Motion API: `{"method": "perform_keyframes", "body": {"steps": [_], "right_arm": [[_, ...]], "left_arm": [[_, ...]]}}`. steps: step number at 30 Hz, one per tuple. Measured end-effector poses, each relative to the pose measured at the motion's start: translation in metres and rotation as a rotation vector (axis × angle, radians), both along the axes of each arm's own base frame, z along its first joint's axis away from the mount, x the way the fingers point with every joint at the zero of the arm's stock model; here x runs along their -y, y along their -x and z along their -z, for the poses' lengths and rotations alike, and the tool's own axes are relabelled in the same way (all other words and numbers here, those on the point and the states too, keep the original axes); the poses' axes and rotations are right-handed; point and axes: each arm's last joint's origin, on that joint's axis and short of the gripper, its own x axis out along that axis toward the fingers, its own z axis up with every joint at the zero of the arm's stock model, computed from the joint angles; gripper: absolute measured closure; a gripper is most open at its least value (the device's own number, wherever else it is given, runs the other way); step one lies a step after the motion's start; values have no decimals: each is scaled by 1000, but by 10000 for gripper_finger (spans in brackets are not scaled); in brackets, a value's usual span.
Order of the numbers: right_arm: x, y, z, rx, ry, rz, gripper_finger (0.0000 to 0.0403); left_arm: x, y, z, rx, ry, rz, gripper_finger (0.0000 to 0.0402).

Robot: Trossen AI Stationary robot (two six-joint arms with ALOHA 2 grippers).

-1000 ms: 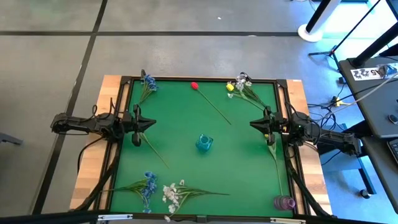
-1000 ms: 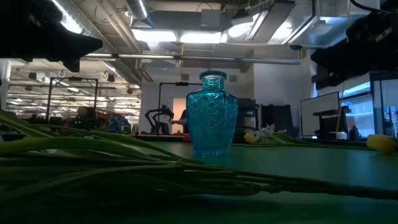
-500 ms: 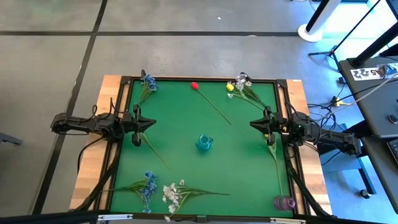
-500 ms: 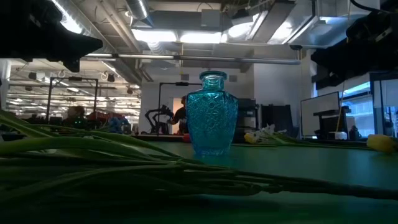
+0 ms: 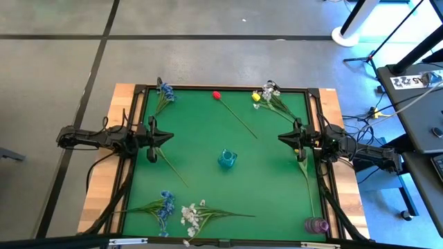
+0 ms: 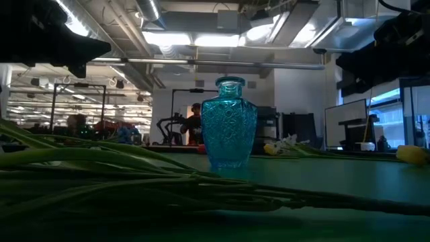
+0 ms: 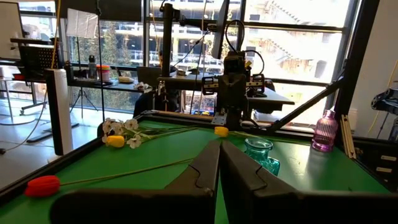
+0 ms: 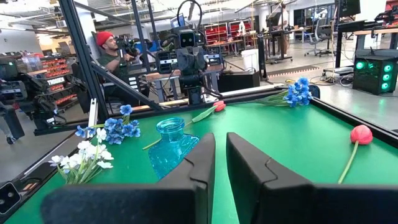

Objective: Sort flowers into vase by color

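Neither gripper touches anything. My left gripper (image 5: 168, 137) hovers by the table's left edge and my right gripper (image 5: 281, 137) by the right edge, the left with its fingers together, the right with its fingers slightly open. A teal glass vase (image 5: 227, 159) stands mid-table and a pink vase (image 5: 316, 225) at the near right corner. Lying flat are a red bud (image 5: 216, 95) on a long stem, yellow and white flowers (image 5: 266, 95) far right, blue clusters (image 5: 165, 92) far left, and blue (image 5: 165, 203) and white sprigs (image 5: 190, 214) near left. One reddish-budded stem (image 8: 217, 106) lies under the left gripper, one yellow-budded stem (image 7: 221, 130) under the right.
A black frame (image 5: 221, 88) rims the green mat. Open mat lies between the two grippers around the teal vase (image 6: 228, 124). Stems (image 6: 134, 178) lie across the near foreground of the low view. A person in a red cap (image 8: 107, 46) is behind the table's left side.
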Motion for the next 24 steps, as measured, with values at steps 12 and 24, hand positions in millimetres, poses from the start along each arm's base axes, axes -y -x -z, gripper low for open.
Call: {"method": "perform_keyframes", "body": {"steps": [12, 24], "right_arm": [[0, 0, -5, 53, -13, 18, 361], [6, -11, -35, -36, -66, 130, 361]], "left_arm": [[0, 0, 0, 0, 0, 0, 392], [0, 0, 0, 0, 0, 0, 392]]}}
